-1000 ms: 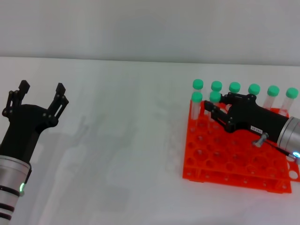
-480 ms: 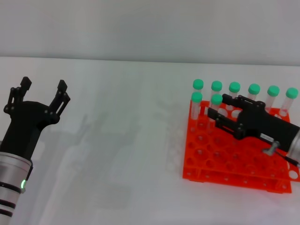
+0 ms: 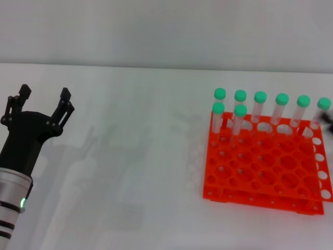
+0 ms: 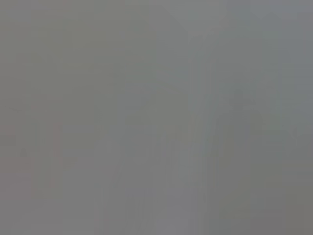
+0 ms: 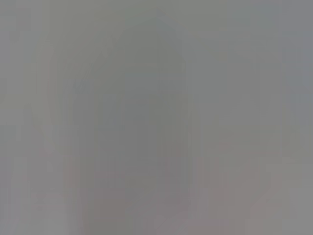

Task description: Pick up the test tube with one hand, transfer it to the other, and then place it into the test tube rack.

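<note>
Test tubes point(image 3: 240, 119) stand upright in orange rack point(image 3: 263, 169) (white table point(image 3: 135, 156)).

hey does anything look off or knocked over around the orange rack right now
Nothing stands out. Eight green-capped tubes stand in the rack, none fallen or spilled, and the rack sits flat on the table. The left gripper hangs open and empty, far from it.

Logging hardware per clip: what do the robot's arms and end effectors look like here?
The left end effector is a black claw with two jointed fingers on a silver-white wrist with black bands and a small green light. Of the right arm, only a dark blur shows at the picture's right edge.
</note>
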### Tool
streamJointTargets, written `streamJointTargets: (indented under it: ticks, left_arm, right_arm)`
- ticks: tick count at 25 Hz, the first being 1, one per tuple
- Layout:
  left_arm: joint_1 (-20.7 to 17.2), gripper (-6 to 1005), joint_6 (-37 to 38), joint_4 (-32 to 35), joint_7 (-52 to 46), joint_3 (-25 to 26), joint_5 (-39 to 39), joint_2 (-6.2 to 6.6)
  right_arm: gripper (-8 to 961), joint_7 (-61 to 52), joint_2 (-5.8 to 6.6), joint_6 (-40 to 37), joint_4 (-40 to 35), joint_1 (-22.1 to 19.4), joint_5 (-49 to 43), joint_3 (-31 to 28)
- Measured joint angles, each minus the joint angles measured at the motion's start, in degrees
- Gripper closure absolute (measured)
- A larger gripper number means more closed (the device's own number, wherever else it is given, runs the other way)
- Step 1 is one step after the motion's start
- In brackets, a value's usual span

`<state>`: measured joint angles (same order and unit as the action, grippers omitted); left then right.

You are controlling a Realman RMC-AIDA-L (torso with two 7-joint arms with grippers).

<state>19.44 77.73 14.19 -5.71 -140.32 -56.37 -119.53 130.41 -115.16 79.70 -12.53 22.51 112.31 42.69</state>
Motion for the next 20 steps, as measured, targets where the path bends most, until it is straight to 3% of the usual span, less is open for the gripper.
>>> streamJointTargets:
  ticks: [4,10,13,20]
  left_arm:
    - [0.82,118,0.0,-0.44,-0.05,0.05,-0.41,-0.05]
    - [1.94,118,-0.01,-0.39,-0.15,0.05,-1.31,-0.16]
    - [2.34,118,-0.02,-0.16,-0.22,0.05,-1.36,-0.18]
    - [3.81,118,-0.04,0.16,-1.02,0.05,-1.45,-0.28]
  right_arm:
    - [302,6.27,0.01,-0.87,1.19,-4.85,6.0,-10.85]
    - [244,22.81,-0.15,-2.94,9.91,-5.91,7.6,-32.1]
    - [216,26.01,-0.15,-5.15,10.84,-5.97,7.64,-34.95]
    - [120,28.43,-0.16,-7.72,10.5,-5.0,7.31,-34.95]
